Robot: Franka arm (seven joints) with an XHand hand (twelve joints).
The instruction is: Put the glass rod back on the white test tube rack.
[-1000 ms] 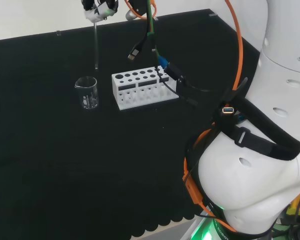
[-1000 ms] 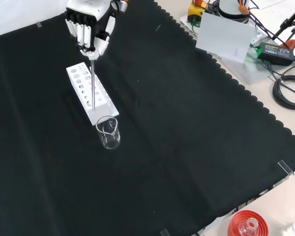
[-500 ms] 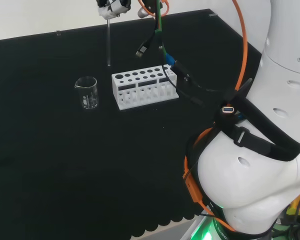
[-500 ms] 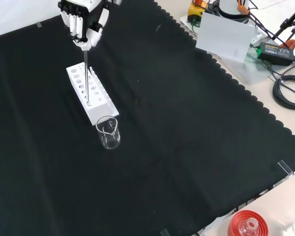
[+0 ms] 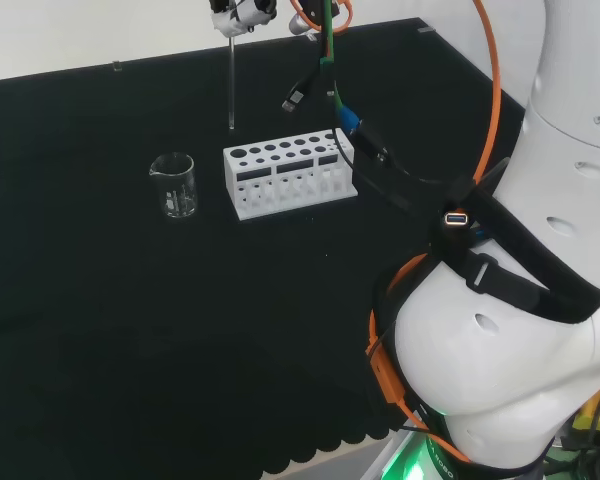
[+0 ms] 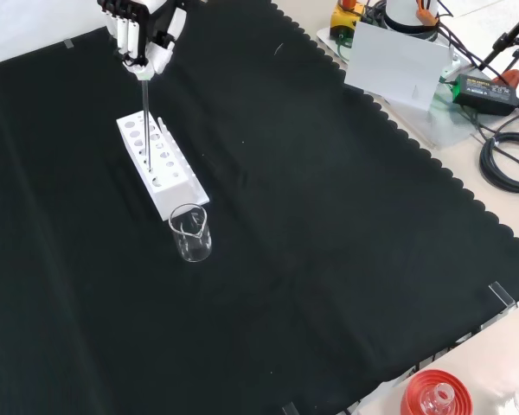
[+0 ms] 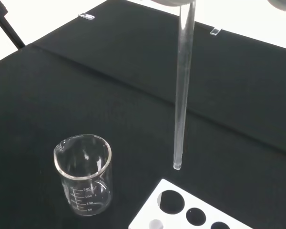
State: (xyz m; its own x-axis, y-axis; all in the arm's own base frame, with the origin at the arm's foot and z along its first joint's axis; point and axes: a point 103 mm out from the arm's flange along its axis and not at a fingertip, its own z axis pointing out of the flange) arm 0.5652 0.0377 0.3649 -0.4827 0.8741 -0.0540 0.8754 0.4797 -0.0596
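**A:** Since a second ago the robot hand (image 6: 141,30) has been carrying the glass rod (image 5: 230,85) sideways, away from the beaker (image 5: 175,185) and toward the white test tube rack (image 5: 288,175). In the head view the rod was hanging over the beaker's far side; now it is hanging just beyond the rack's beaker-side end.

**B:** Is the robot hand clamping the rod at this moment?

**A:** Yes, its fingers are curling round the rod's top end, and the rod is hanging straight down from them, its long axis upright. Nothing is touching its lower tip.

**B:** So where is that tip sitting relative to the rack?

**A:** The wrist view is showing it best. The tip of the glass rod (image 7: 177,164) is hovering in the air just off the rack's end, close to the corner hole (image 7: 171,201) but not over it. The rack itself is lying below the robot hand and a little off to the side away from the beaker.

**B:** Then the coming move is turning on that small offset?

**A:** That seems likely: a slight further shift over the rack to line the upright rod with a hole, then a straight descent. If it is tilting, the tip may be catching the hole's rim.
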